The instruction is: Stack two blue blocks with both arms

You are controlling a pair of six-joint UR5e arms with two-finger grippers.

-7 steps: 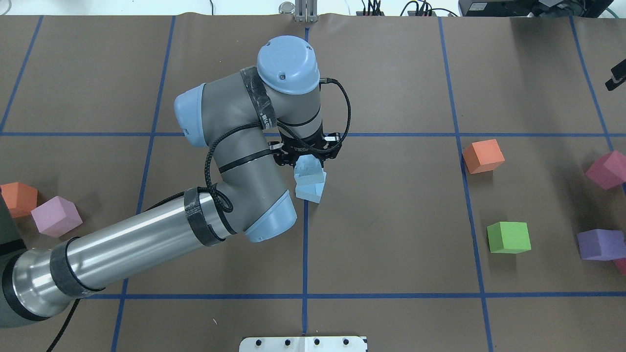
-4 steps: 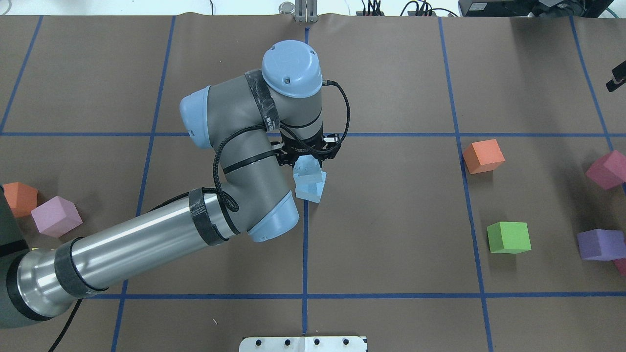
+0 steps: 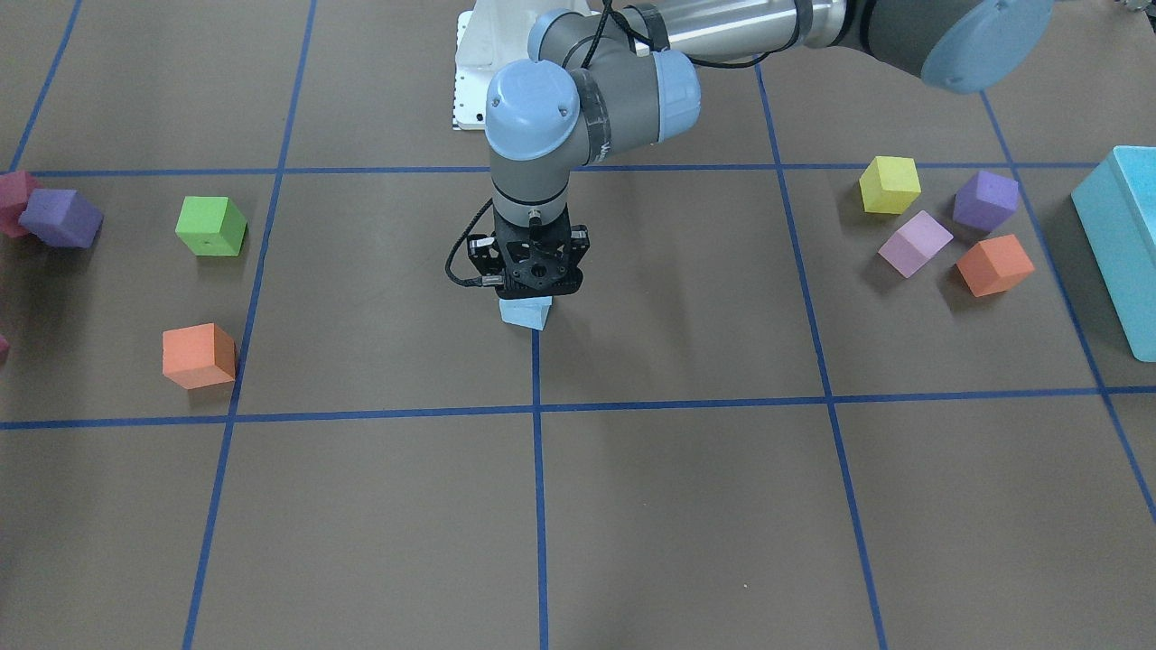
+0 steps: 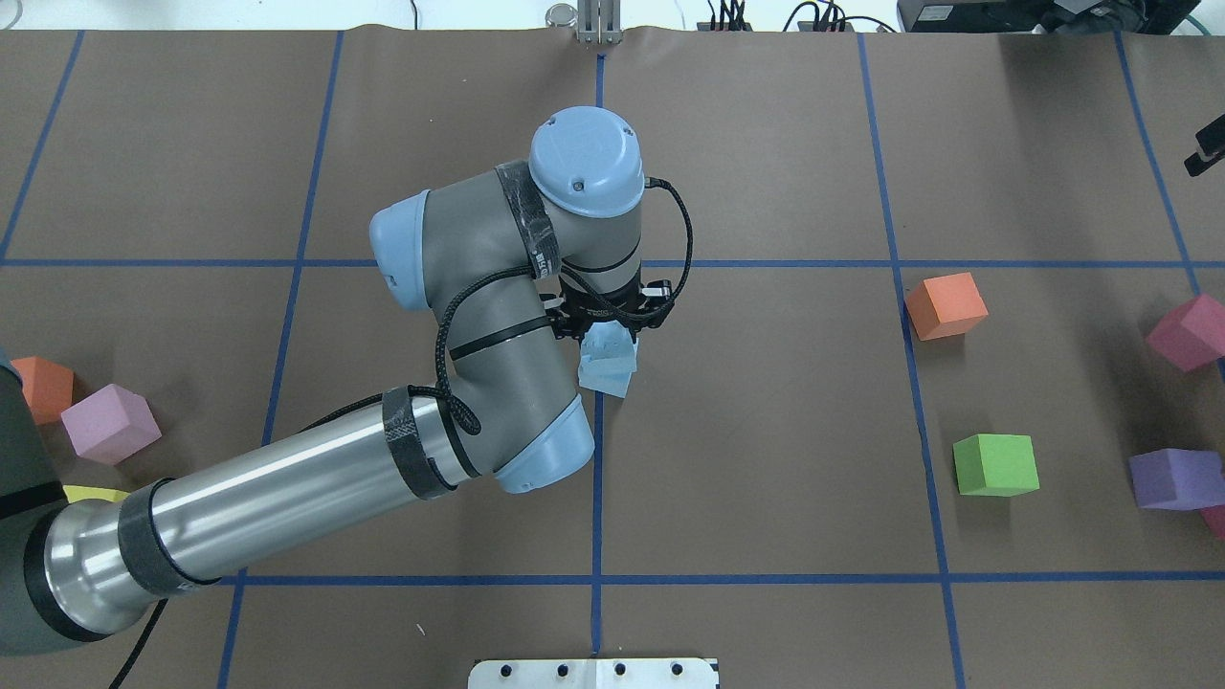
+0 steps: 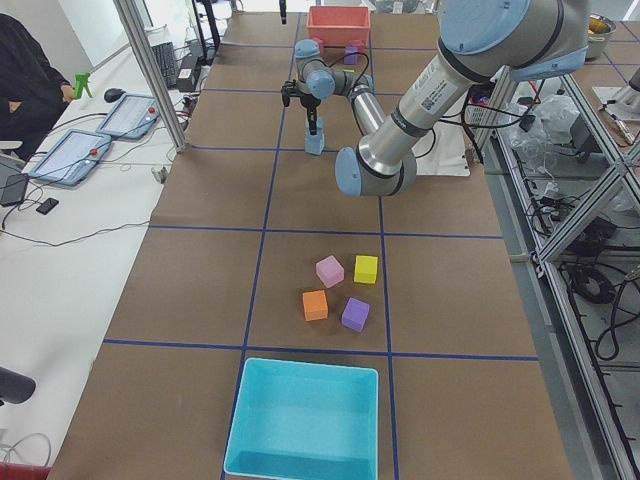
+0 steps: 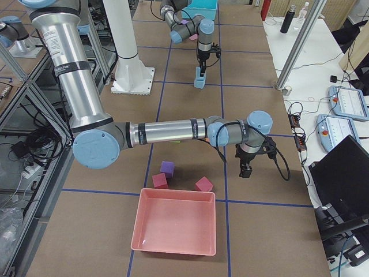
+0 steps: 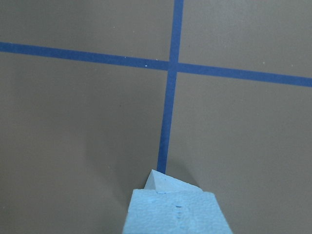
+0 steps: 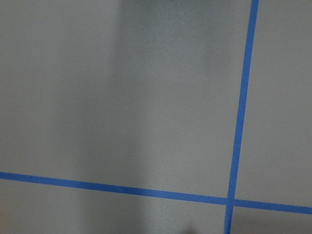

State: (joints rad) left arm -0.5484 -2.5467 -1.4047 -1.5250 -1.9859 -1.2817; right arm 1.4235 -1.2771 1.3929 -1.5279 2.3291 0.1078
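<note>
The two blue blocks are at the table's centre on a blue tape line. The lower block [image 4: 607, 381] rests on the table. The upper block [image 4: 603, 337] sits just over it, turned slightly, and I cannot tell if they touch. My left gripper [image 4: 611, 318] points straight down and is shut on the upper block. The left wrist view shows the upper block [image 7: 175, 214] close up, with a corner of the lower one [image 7: 155, 179] beyond it. The front view shows the left gripper [image 3: 528, 275] above the lower block [image 3: 526, 313]. My right gripper [image 6: 245, 170] hangs far off, empty; I cannot tell its state.
Orange [image 4: 946, 304], green [image 4: 995, 464], purple [image 4: 1175, 478] and magenta [image 4: 1191, 330] cubes lie at the right. Orange [image 4: 38, 388] and lilac [image 4: 107, 421] cubes lie at the left. A turquoise bin [image 3: 1124, 235] and a pink bin [image 6: 176, 228] stand at the table's ends.
My left wrist has moved down a little, carrying the upper blue block closer over the lower one. The other cubes have not moved.
</note>
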